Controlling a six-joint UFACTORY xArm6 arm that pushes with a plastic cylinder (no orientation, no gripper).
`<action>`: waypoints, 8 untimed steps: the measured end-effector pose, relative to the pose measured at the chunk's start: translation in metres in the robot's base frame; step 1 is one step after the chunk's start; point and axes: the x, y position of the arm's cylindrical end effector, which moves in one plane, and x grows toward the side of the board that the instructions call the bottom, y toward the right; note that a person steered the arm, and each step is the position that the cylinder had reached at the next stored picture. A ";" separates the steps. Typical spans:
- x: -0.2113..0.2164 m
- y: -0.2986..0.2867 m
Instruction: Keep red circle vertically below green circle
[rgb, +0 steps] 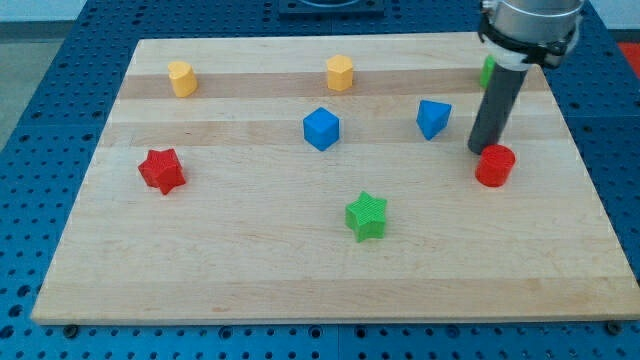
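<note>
The red circle lies on the wooden board at the view's right. The green circle sits above it near the top right, mostly hidden behind the arm; only a green sliver shows. My tip rests on the board just left of and touching the red circle's upper left edge, below the green circle.
A red star is at the left, a green star at the lower middle. A blue cube and a blue wedge-like block are mid-board. A yellow hexagonal block and a yellow heart-like block sit near the top.
</note>
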 end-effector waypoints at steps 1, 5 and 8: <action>0.002 -0.005; 0.088 -0.045; 0.044 -0.033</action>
